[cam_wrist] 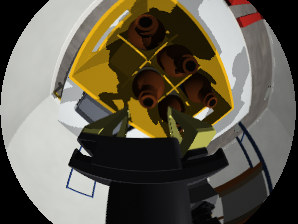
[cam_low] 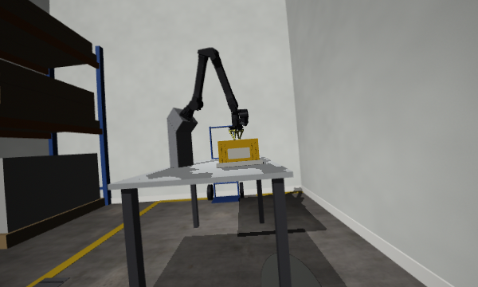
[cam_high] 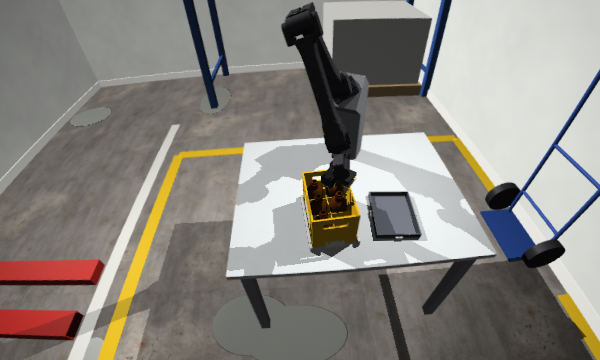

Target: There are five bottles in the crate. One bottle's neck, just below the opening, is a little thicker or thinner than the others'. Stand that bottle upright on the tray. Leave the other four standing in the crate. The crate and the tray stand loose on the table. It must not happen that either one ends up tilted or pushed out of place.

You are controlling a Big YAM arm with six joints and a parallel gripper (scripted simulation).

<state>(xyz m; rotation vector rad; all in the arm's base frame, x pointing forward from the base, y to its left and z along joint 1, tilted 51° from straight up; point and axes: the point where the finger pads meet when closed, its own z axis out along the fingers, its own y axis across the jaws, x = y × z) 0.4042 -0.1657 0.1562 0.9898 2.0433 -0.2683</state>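
Your black hand (cam_high: 339,177) (cam_low: 236,135) (cam_wrist: 148,109), tipped with yellowish fingers (cam_low: 240,133), has them standing apart, with nothing clamped between them. It points down over one side of the tall yellow plastic crate (cam_high: 335,234) (cam_low: 239,142) (cam_wrist: 95,72). In the exterior view, you can see the fingertips above the crate's rim.

Below, you have five brown bottles (cam_high: 337,201) (cam_wrist: 149,85) standing in separate compartments of the crate. From the wrist, one bottle (cam_wrist: 171,104) is partly hidden by a finger; the other four show their open mouths more clearly. The bottle you want is among the five, but you can't tell from these views which neck is thicker or thinner.

Just beside the crate, with a gap between them, you have the shallow dark tray (cam_high: 396,234) (cam_wrist: 92,107), its floor grey and bare. Crate and tray both rest on the white, grey-patched counter (cam_high: 280,200) (cam_low: 199,175) (cam_wrist: 241,85).

Farther out, your jointed black arm (cam_high: 320,90) (cam_low: 225,80) bends high above the counter, rising from the angular grey pedestal (cam_high: 362,100) (cam_low: 172,139). Past the counter's end on the tray side, you'll find a blue metal hand truck (cam_high: 555,145) (cam_low: 211,143) (cam_wrist: 80,192) with black wheels, standing near the pale wall.
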